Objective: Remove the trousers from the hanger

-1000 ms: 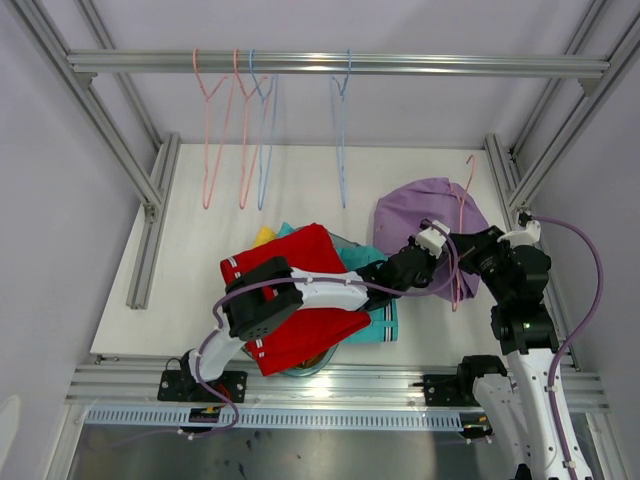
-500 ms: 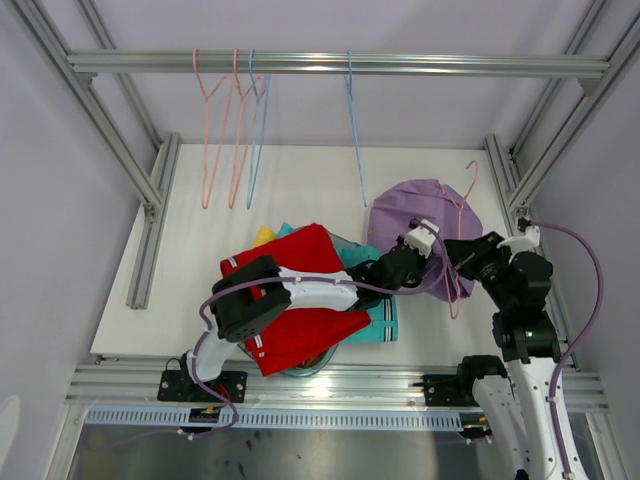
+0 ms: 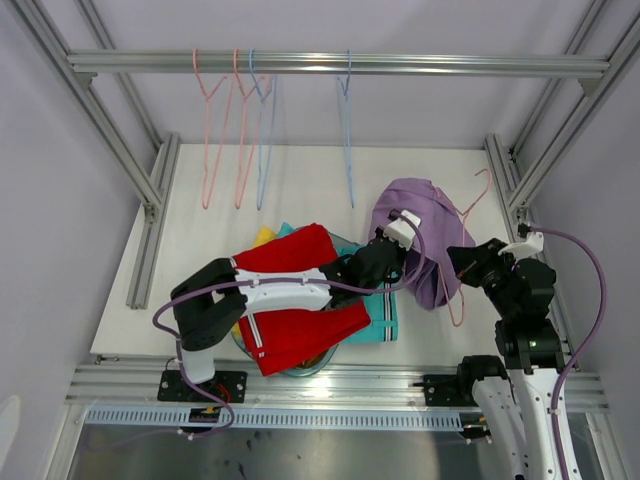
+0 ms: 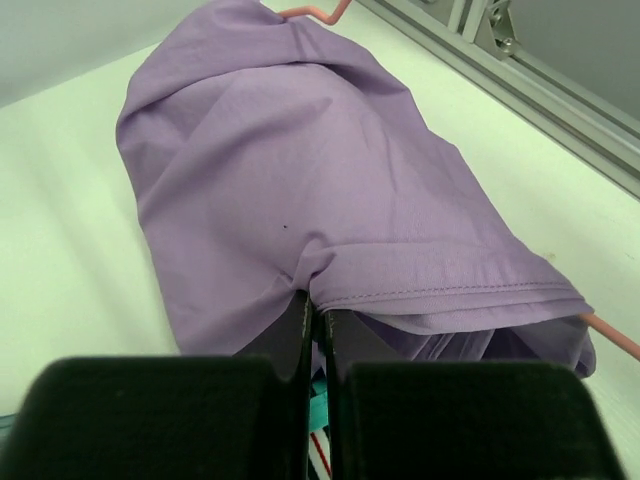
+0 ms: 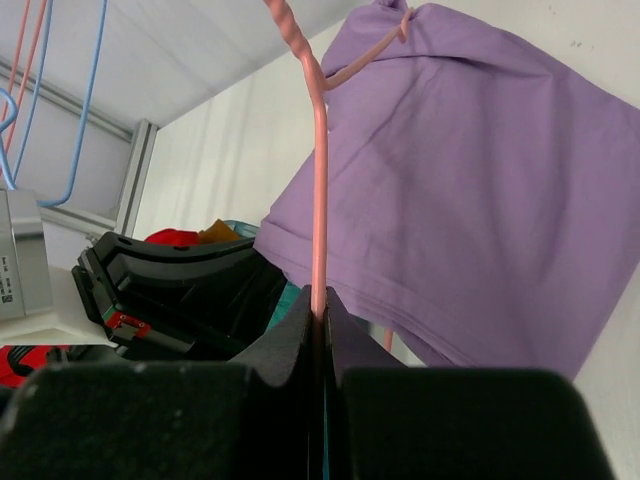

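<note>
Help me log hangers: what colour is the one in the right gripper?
Pink hanger, clearest in the right wrist view.

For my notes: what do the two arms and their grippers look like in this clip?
Both are built alike: white link shells between bulky black joint housings, on the left arm and the right arm. A thin lilac cable loops loosely along each. Each wrist carries a small white camera block. The left gripper and right gripper have flat black fingers.
</note>
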You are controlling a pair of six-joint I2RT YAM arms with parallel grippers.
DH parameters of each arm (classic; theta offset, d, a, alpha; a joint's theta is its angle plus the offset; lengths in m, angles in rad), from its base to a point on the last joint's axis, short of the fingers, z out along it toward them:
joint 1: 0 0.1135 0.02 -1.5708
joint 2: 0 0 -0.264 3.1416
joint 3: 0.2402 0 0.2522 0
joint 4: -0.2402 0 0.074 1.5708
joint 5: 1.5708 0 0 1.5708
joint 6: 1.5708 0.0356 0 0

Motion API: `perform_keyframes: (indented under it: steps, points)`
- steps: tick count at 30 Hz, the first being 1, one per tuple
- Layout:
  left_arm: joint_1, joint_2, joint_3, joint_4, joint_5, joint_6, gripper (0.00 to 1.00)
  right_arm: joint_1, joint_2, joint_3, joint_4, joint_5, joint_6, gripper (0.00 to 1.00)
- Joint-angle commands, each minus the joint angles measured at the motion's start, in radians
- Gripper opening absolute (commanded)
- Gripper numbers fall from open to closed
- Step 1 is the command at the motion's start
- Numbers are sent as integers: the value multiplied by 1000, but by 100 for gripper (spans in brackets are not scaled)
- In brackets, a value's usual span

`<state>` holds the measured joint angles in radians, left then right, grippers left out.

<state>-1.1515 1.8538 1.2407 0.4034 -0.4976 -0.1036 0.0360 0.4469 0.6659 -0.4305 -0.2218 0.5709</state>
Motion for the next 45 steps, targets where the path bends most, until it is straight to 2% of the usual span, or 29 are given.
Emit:
perform_keyframes:
  steps: [1,3,4,6,7,8,16,27,34,40,45]
  points:
    - [10,-74,-27,0,-39,10,1,-4,-7,49,4,12,-31,0]
    - [10,-77,-41,-9,-29,-13,14,-4,-10,47,15,-10,-16,0]
    - [10,-76,-47,-9,-13,-21,28,-4,-8,49,18,-17,-11,0]
    - [9,-68,-56,-6,4,-44,34,-4,-7,57,24,-28,-8,0]
    - [9,-65,-60,-3,34,-53,46,-4,-5,60,26,-30,-6,0]
    - [6,-62,-63,3,47,-57,50,-4,2,64,30,-36,-8,0]
    - [-13,-4,-24,43,103,-99,59,-4,24,78,45,-53,-5,0]
    - [-30,94,78,66,183,-127,62,-4,36,44,78,-59,-6,0]
    - [-30,143,126,40,134,-122,62,-5,39,40,87,-65,-8,0]
    - [-27,188,190,-35,27,-139,62,-4,30,40,87,-67,-14,0]
    - [-17,211,221,-40,13,-157,62,-4,30,23,99,-71,-11,0]
